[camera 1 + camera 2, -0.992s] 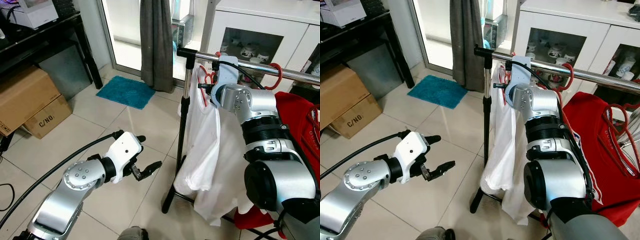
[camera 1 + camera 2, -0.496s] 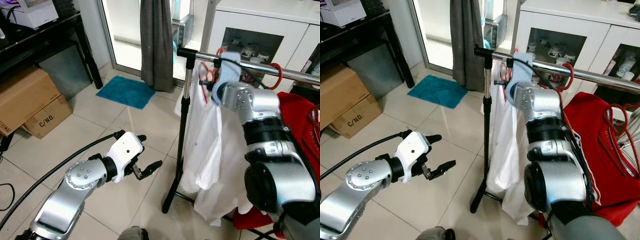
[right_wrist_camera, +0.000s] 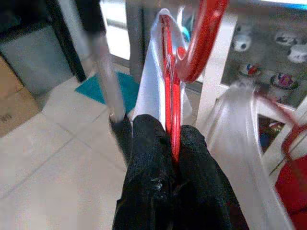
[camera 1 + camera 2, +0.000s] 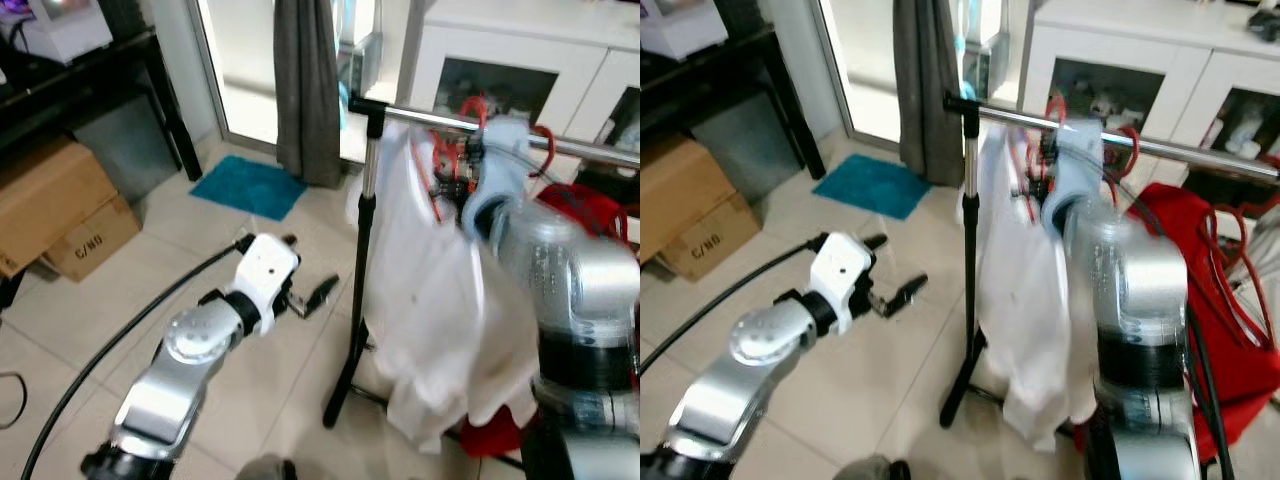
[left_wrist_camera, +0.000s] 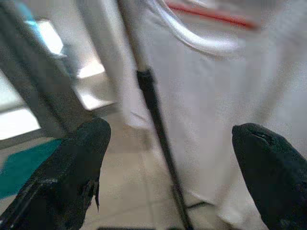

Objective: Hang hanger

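Observation:
A red hanger (image 3: 171,91) carries a white shirt (image 4: 425,300). My right gripper (image 3: 172,143) is shut on the hanger's neck, just below its hook (image 3: 204,38). It holds the hanger up at the height of the silver rail (image 4: 415,118); whether the hook is over the rail I cannot tell. The right gripper (image 4: 465,165) sits close to the rail, with the shirt hanging below it beside the black rack post (image 4: 362,230). My left gripper (image 4: 308,272) is open and empty, left of the post. In the left wrist view its fingers (image 5: 72,177) frame the post (image 5: 153,110).
Other red hangers and a red garment (image 4: 1205,270) hang further right on the rail. A white cabinet (image 4: 520,60) stands behind it. A grey curtain (image 4: 305,90), teal mat (image 4: 250,187), cardboard boxes (image 4: 50,205) and black table (image 4: 90,70) are to the left.
My right arm has carried the hanger and shirt up and to the right along the rail. The left gripper has risen and moved closer to the rack post. The picture is blurred now.

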